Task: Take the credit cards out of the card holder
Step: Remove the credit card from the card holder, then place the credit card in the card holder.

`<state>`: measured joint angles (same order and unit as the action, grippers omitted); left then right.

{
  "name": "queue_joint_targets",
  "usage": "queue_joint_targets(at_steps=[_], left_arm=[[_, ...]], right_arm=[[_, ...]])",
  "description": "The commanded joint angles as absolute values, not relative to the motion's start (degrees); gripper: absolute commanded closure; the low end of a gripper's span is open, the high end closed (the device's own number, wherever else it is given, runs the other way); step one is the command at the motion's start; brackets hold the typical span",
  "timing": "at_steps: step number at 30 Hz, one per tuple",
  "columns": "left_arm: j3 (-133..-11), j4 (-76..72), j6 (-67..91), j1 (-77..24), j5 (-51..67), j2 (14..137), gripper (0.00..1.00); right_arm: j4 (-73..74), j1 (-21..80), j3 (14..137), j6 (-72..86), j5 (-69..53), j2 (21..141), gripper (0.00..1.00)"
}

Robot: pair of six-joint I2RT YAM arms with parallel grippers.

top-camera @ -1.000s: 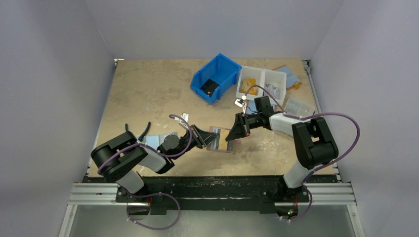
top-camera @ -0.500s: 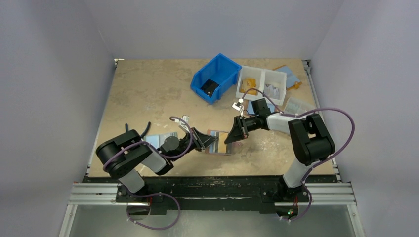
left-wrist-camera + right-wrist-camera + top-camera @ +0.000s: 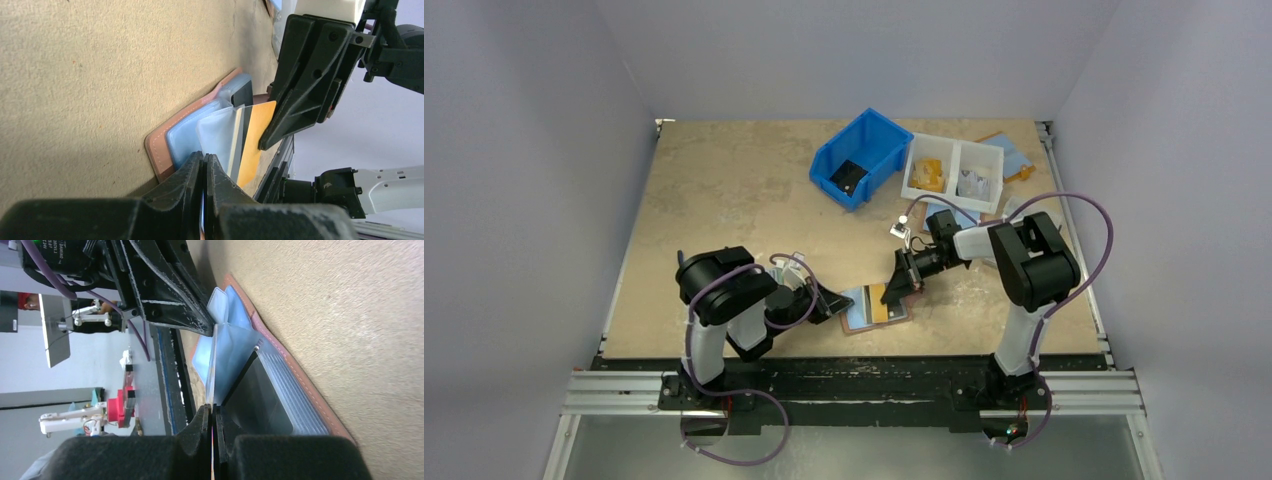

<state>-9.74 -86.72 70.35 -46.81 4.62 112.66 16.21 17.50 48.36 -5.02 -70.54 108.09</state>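
- The left gripper (image 3: 204, 162), jaws pressed together, pinches a light-blue inner leaf of the card holder (image 3: 161, 145), pinning the open wallet against the table (image 3: 724, 200).
- Opposite it, the right gripper (image 3: 212, 415) is clamped on the edge of an orange card (image 3: 254, 140) that stands partly out of its pocket.
- To do this step well, it seems best to draw the card straight along the pocket's line, away from the left arm. The left grip should anchor the holder so it neither drags nor folds shut.
- The holder lies open between the two grippers, leather side down, near the table's front edge.
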Motion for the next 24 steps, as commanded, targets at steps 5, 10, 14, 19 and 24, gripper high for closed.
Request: queue_joint_targets(at_steps=[5, 10, 14, 19, 24], left_arm=[[-7.7, -102.0, 69.2, -45.5, 5.0, 112.1, 1.00], [-6.8, -102.0, 69.6, -44.8, 4.7, 112.8, 1.00], [-6.0, -102.0, 69.0, -44.4, 4.5, 111.5, 0.97], [-4.9, -101.8, 68.4, -44.2, 4.3, 109.4, 0.85], [-4.3, -98.6, 67.3, -44.0, 4.0, 106.5, 0.70]], right_arm=[[20.5, 17.0, 52.2, -10.4, -68.4, 108.1, 0.96], [28.2, 16.4, 55.3, -18.6, -67.0, 106.9, 0.98], [35.8, 16.0, 58.3, -27.9, -65.7, 104.8, 1.00], [43.2, 15.9, 61.5, -36.6, -65.6, 101.1, 1.00], [47.1, 15.6, 63.3, -41.9, -64.4, 95.5, 1.00]])
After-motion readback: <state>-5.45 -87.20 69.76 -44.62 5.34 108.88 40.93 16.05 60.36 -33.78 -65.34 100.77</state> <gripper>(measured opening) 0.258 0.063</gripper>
